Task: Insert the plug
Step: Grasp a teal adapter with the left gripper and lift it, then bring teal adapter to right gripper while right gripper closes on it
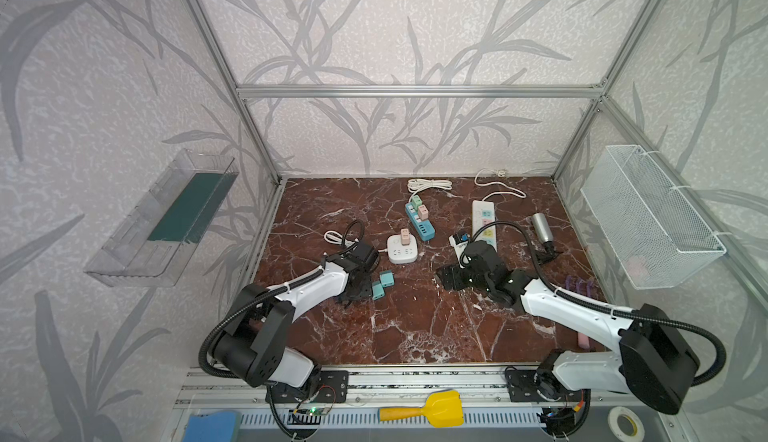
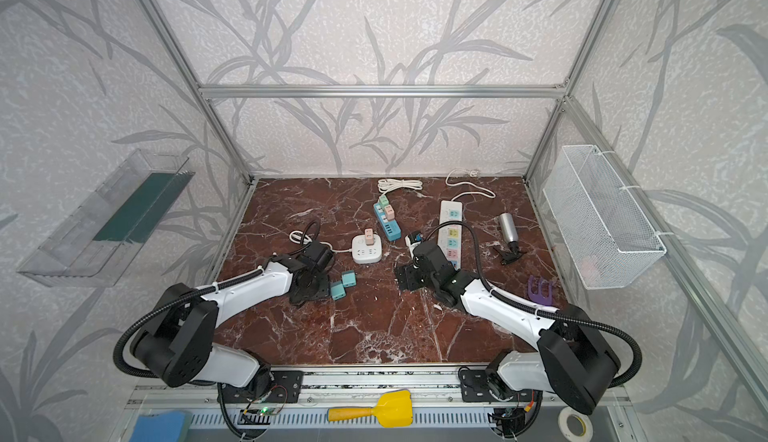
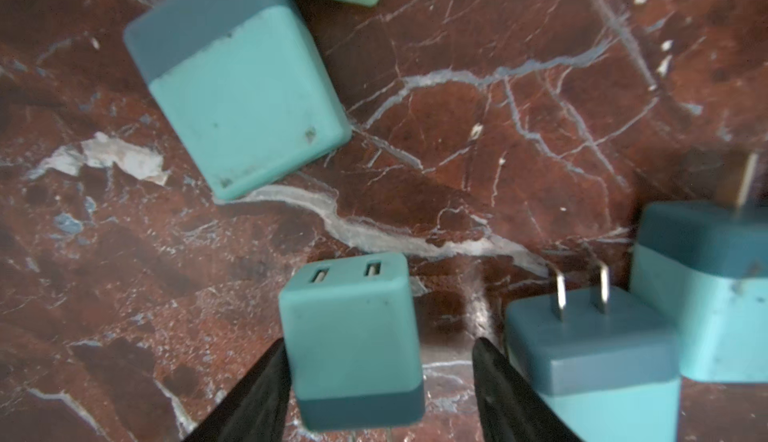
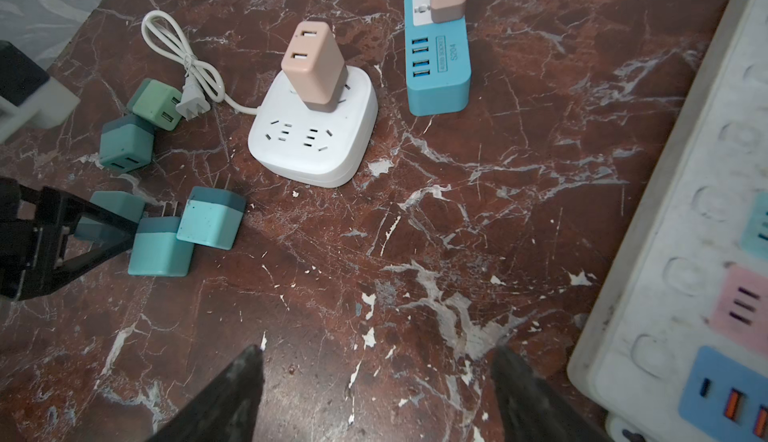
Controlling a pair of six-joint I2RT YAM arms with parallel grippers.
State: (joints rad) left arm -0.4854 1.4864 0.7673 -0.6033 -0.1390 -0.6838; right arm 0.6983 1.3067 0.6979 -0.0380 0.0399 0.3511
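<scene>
Left wrist view: your left gripper (image 3: pixel 380 343) straddles a teal charger plug (image 3: pixel 349 336), jaws apart; right gripper (image 4: pixel 376 350) wide, empty; grasp and insertion remain.

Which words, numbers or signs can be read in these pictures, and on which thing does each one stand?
"S204": printed sideways on the blue strip, seen in the right wrist view.
Boxed print beside it: too blurred to read.
Elsewhere: no text can be read.
</scene>
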